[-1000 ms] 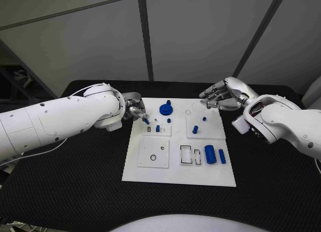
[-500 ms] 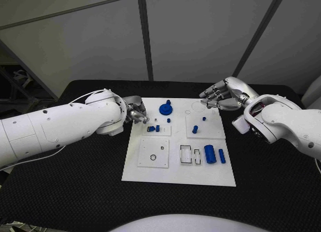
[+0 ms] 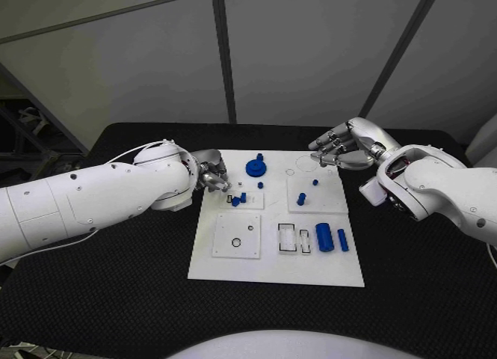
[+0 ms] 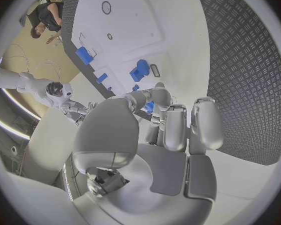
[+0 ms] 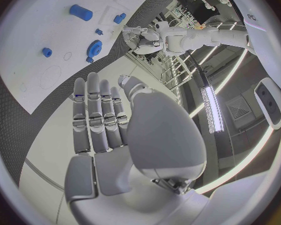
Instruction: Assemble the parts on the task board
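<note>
No brand, label or legible writing is showing on the board or the parts. The left arm (image 3: 87,198) is reaching in over the black table (image 3: 97,299), placing the left hand (image 3: 211,176) at the left edge of the task board (image 3: 275,269), beside its far-left inset plate. In the left wrist view this hand (image 4: 168,130) is curling its fingers (image 4: 203,122) inward, with the tips close to a small blue part (image 4: 140,70) lying on the board; whether anything is pinched between them cannot be told. In the head view that small blue part (image 3: 238,200) is lying on the far-left inset plate, just beside the left hand's fingertips. Moving rightward, a blue gear (image 3: 257,167) is standing near the board's far edge, a small blue peg (image 3: 301,200) is standing on the far-right inset plate, and two blue cylinders (image 3: 326,238) are lying side by side near the board's right edge. The right hand (image 3: 345,148) is hovering past the board's far-right corner, clear of the parts. The right wrist view is showing this hand (image 5: 109,135) with its fingers (image 5: 93,112) extended side by side and holding nothing, with the gear (image 5: 94,47) and a blue cylinder (image 5: 80,12) visible beyond them on the board.
</note>
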Robot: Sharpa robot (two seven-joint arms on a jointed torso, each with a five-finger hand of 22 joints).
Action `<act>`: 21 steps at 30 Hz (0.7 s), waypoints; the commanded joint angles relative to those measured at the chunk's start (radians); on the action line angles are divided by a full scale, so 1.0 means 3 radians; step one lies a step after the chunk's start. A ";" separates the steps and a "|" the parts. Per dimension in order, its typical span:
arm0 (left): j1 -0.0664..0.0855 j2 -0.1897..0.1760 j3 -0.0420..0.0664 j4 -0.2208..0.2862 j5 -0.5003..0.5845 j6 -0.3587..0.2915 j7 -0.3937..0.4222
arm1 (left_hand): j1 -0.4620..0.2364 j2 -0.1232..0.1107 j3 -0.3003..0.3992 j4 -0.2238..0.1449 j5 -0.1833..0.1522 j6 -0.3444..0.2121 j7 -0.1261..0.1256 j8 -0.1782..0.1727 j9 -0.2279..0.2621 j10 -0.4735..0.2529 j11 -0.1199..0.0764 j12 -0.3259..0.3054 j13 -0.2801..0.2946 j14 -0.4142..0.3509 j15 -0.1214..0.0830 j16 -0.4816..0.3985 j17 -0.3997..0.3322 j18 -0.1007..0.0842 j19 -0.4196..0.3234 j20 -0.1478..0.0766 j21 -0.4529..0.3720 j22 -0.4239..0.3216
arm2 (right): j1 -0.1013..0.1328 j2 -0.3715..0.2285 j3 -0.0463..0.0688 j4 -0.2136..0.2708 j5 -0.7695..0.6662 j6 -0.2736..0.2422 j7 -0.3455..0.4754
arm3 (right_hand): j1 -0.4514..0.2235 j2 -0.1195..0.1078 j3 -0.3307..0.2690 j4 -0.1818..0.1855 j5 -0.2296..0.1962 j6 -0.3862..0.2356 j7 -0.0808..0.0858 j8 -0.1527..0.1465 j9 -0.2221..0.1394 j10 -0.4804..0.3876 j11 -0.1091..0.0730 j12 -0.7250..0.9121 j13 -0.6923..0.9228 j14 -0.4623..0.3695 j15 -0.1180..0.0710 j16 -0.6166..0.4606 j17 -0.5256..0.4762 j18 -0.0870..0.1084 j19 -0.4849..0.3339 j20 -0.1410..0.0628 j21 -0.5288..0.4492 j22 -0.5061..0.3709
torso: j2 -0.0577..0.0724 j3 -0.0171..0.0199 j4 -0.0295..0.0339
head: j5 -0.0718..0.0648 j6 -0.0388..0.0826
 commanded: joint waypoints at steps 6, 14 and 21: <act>0.0001 -0.0027 0.0002 0.0000 -0.0033 -0.0115 0.0071 | -0.0072 -0.0044 0.0153 -0.0049 -0.0044 -0.0006 -0.0024 0.0006 0.0016 0.0058 -0.0041 -0.0044 -0.0058 0.0139 -0.0019 0.0016 0.0004 -0.0046 0.0009 0.0000 -0.0024 -0.0024 | 0.0005 -0.0004 0.0002 0.0009 -0.0006 -0.0002 0.0029 | -0.0025 0.0009 0.0008 -0.0009 0.0022 0.0006 0.0001 -0.0009 0.0000 -0.0005 0.0013 -0.0012 -0.0003 0.0026 -0.0005 -0.0021 0.0005 0.0038 0.0020 -0.0001 -0.0015 -0.0003 | -0.0002 0.0002 0.0000 | -0.0001 0.0008; 0.0000 -0.0155 0.0001 0.0088 0.0300 -0.0569 0.0585 | -0.0266 -0.0289 -0.0465 0.0131 -0.0157 -0.0256 0.0097 -0.0147 -0.0060 -0.0391 0.0059 -0.0543 -0.0584 0.0108 0.0069 -0.0018 -0.0041 0.0124 -0.0420 0.0059 -0.0829 -0.0718 | 0.0005 -0.0009 0.0002 0.0009 -0.0006 -0.0003 0.0028 | -0.0023 0.0009 0.0010 -0.0011 0.0022 0.0006 0.0001 -0.0010 0.0000 -0.0004 0.0013 -0.0014 -0.0006 0.0026 -0.0005 -0.0024 0.0006 0.0038 0.0021 -0.0002 -0.0017 -0.0004 | -0.0005 0.0003 0.0004 | -0.0013 0.0024; -0.0078 -0.0291 -0.0003 0.0221 0.0366 -0.0911 0.1145 | 0.0186 -0.0286 -0.0996 0.0018 -0.0158 -0.0382 0.0196 -0.0344 -0.0272 -0.0957 0.0201 -0.0728 -0.0729 -0.0697 0.0207 -0.1214 -0.1288 0.0296 -0.1095 0.0186 -0.2033 -0.1640 | 0.0005 -0.0014 0.0002 0.0020 -0.0006 -0.0004 0.0029 | -0.0019 0.0009 0.0012 -0.0014 0.0022 0.0005 0.0001 -0.0011 0.0000 -0.0005 0.0013 -0.0017 -0.0008 0.0025 -0.0005 -0.0027 0.0006 0.0038 0.0022 -0.0002 -0.0019 -0.0005 | -0.0004 0.0002 0.0004 | -0.0018 0.0025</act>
